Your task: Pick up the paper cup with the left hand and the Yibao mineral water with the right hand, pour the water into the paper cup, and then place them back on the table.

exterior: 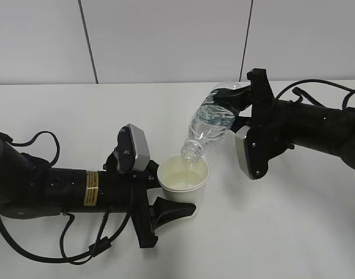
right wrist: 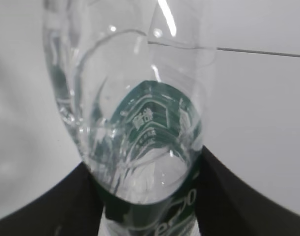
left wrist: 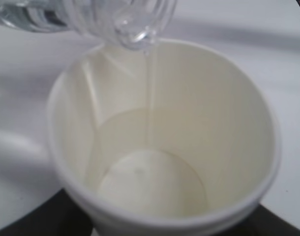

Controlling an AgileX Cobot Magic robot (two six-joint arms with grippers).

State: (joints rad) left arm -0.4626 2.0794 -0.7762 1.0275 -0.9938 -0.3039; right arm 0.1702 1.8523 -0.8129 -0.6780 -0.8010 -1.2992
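A: How far along can the task be judged to be?

B: Both pickups are done. The paper cup (exterior: 183,177) is clamped between the jaws of the left hand (exterior: 166,200), and the Yibao mineral water (exterior: 210,125) is gripped around its green-labelled body by the jaws of the right hand (exterior: 238,107). Pouring is under way.

A: Where is the bottle placed relative to the cup?

B: It is tilted neck-down, with its open mouth just above the cup's rim on the far side. In the left wrist view a thin stream (left wrist: 151,83) is seen falling into the cup, and a shallow pool is seen at the bottom.

A: What is left?

B: Water is still seen inside the bottle, so the pour may be carried on. Afterwards both items are to be set back on the table (exterior: 282,232).
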